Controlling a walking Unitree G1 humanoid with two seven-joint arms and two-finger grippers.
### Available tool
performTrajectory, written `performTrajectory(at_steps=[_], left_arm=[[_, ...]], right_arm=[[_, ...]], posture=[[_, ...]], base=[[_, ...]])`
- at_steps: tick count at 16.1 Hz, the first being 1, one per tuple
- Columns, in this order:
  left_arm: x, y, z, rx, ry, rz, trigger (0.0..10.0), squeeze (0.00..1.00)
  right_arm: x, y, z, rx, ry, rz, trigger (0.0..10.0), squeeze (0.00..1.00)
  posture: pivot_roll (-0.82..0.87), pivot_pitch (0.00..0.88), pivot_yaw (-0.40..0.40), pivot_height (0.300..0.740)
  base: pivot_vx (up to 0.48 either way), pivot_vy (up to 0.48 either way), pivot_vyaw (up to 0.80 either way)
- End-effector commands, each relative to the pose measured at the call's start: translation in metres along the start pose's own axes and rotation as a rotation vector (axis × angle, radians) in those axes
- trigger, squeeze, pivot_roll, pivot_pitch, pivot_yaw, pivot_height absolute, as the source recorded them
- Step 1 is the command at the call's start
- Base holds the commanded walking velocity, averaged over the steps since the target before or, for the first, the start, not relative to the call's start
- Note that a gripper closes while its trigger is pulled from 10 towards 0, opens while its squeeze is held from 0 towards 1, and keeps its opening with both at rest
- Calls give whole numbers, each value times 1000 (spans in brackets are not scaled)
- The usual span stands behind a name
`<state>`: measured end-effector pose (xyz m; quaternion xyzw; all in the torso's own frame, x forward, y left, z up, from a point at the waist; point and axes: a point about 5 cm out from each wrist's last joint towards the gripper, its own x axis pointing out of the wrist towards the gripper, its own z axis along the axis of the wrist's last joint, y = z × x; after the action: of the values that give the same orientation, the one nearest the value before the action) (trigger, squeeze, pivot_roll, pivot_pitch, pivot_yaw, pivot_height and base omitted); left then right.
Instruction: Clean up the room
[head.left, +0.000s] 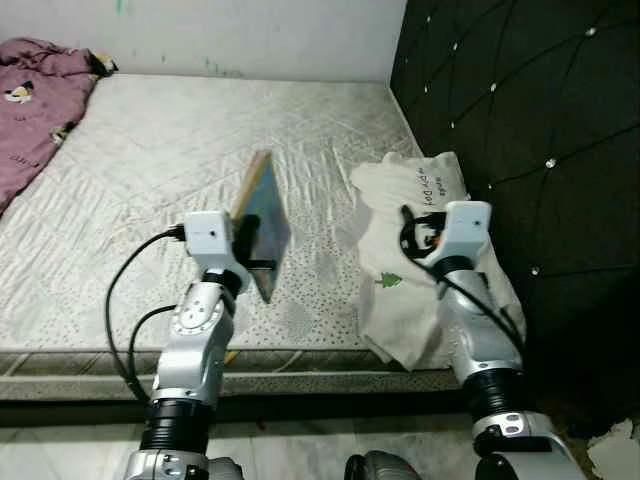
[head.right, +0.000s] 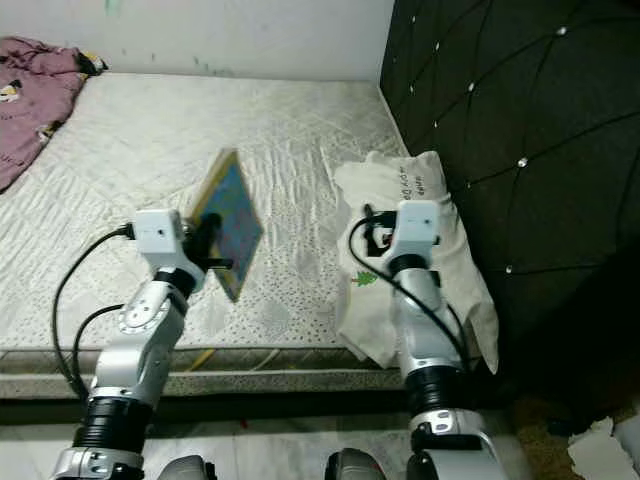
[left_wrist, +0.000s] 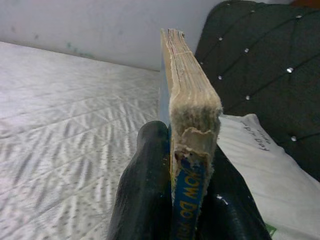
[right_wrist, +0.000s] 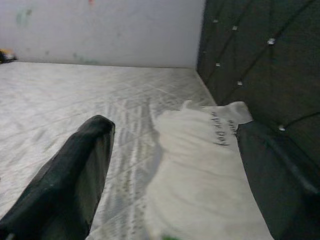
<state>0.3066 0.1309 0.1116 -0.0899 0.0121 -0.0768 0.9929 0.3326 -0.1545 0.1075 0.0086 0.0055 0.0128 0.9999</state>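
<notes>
Left gripper (left_wrist: 187, 200) fingers clamp the worn book (head.left: 264, 222) above the bed (head.left: 150, 160); right gripper (right_wrist: 170, 165) fingers spread, empty, over the pillow (head.left: 410, 200) at three o'clock; stowing it next.

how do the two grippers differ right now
The left gripper is shut on a worn book, holding it on edge above the mattress; the right gripper is open and holds nothing. The left gripper sits over bare mattress, while the right gripper is above the white pillow by the black headboard. Both have black fingers and reach out over the bed.
</notes>
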Motion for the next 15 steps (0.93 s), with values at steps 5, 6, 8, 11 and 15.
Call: performTrajectory(at_steps=[5,6,8,11,15], left_arm=[[2,0,12,5,-54,6,10000,0],[2,1,12,4,-54,7,10000,0],[2,1,12,3,-55,12,10000,0],[2,1,13,5,-58,7,10000,0],[1,-1,14,8,-73,-18,10000,0]], right_arm=[[3,0,4,-1,-8,13,10000,976],[3,1,4,-5,-5,14,10000,20],[3,1,3,-5,-2,14,10000,0],[3,1,3,-7,1,16,10000,0],[3,0,2,3,13,10,10000,0]], posture=[[3,0,-32,740],[3,0,-32,740],[3,0,-32,740],[3,0,-32,740],[2,0,-32,740]], base=[[0,0,0],[0,0,0],[0,0,0],[0,0,0],[0,0,-164]])
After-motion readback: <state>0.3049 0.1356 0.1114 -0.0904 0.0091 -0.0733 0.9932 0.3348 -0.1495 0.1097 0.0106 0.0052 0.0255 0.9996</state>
